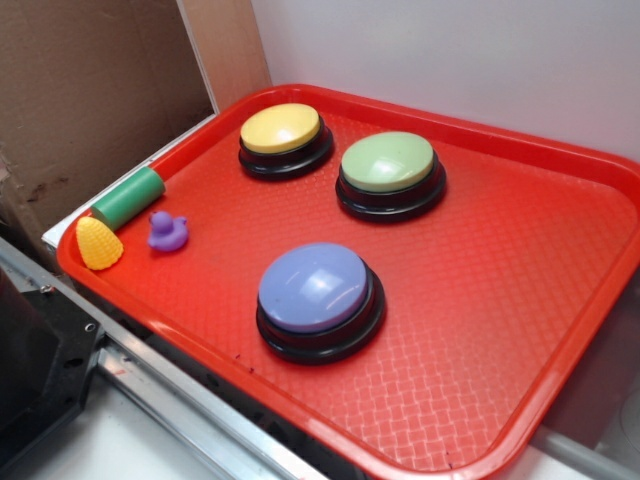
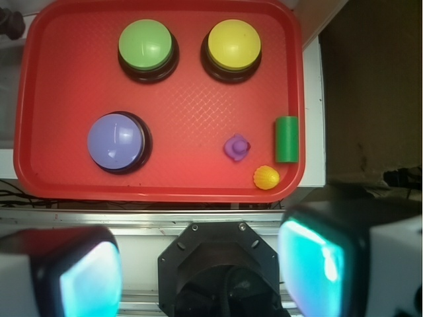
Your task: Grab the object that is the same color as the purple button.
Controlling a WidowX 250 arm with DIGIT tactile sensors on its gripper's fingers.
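**Duck not yet grabbed — arm high over the tray**

Nothing done so far, by the look of it. The purple duck [image 2: 236, 146] sits free on the red tray [image 2: 59, 178], wrist view approx 4 o'clock from tray centre, w/ the green cylinder [image 2: 287, 139] just beside it at 3 o'clock and the yellow corn toy [image 2: 266, 177] near at 5 o'clock. No contact w/ either, as far as I can tell. The purple button [image 2: 117, 142] is well apart, at 9 o'clock from the duck.

The gripper [image 2: 198, 267] hangs well above the tray's near edge; jaws spread wide, holding nothing, pads glowing teal at bottom of wrist view.

Left to do, I'd judge: move over the duck, descend, close, lift — i.e. the whole task.

Labels/writing: none readable on buttons, toys or tray.
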